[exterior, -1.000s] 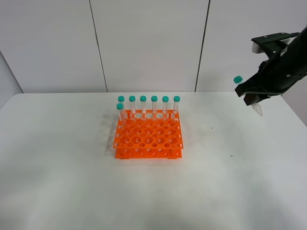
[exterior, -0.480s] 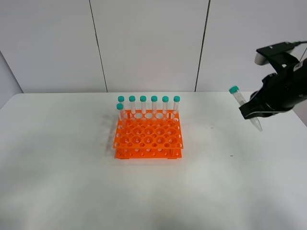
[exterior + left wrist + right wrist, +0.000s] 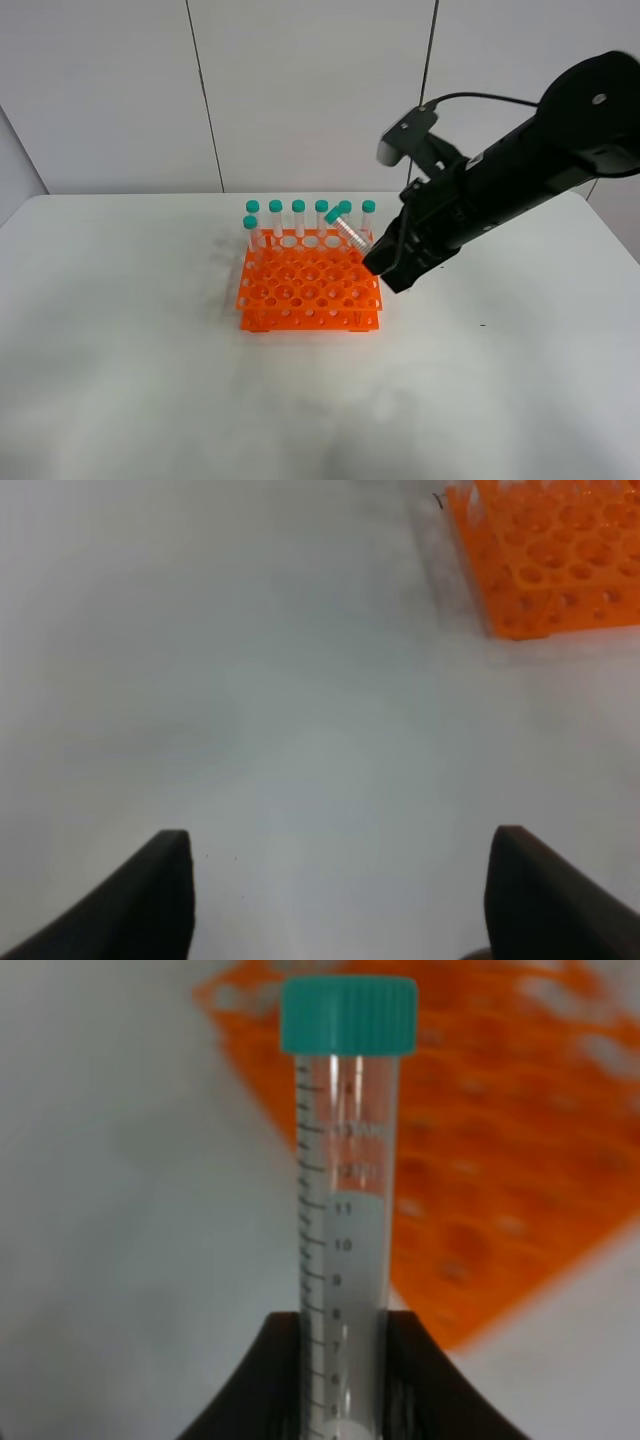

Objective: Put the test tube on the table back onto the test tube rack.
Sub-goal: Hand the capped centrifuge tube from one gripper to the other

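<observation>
Swept in from the far right edge of the high view within the last half second, and now moving over the right rear part of the test tube rack (image 3: 310, 290). Clamped in the right tool (image 3: 378, 252): the test tube (image 3: 347, 229), gripped by its lower half and well clear of the surface (image 3: 150, 380). Tilted rather than upright, with the teal cap leaning up and toward the row of standing tubes (image 3: 298, 220) and the pointed tip hidden behind the fingers. Apparently still in the carry. Left to do: turning vertical, lining up with a free hole, lowering in. Left tool (image 3: 340, 900) spread wide, holding nothing, hovering over bare surface beside the rack.
</observation>
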Available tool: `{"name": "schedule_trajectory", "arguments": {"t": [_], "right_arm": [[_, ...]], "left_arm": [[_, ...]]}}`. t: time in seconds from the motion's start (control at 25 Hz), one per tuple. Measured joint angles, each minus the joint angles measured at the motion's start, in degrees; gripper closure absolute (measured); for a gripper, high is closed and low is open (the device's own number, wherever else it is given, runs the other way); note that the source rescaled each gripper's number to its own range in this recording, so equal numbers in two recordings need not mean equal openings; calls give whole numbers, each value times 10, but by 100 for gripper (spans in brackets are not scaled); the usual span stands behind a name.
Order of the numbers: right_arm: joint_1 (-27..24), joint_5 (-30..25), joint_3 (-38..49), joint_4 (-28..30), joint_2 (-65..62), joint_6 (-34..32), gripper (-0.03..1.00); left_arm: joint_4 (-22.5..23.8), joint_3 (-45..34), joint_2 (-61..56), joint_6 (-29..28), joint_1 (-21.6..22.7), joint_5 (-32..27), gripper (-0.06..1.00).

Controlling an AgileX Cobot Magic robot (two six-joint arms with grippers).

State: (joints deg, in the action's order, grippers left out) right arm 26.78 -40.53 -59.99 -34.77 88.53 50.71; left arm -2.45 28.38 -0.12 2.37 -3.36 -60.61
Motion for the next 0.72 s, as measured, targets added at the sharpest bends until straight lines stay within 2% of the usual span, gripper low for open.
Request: {"name": "schedule_trajectory", "arguments": {"t": [0.12, 0.32, 0.44, 0.52, 0.72], "right_arm": [[7, -6, 0, -95, 32, 84, 93], [8, -10, 0, -182, 46, 169, 93], [8, -14, 0, -195, 46, 179, 93], [8, -21, 0, -198, 46, 179, 93], [8, -25, 0, -198, 46, 179, 93]], "left_arm": [[0, 0, 0, 0, 0, 0, -6], [0, 0, 0, -7, 0, 2, -6], [-7, 16, 20, -20, 0, 28, -6], [-28, 37, 66, -24, 0, 63, -6], [-126, 75, 242, 3, 0, 197, -6]]}}
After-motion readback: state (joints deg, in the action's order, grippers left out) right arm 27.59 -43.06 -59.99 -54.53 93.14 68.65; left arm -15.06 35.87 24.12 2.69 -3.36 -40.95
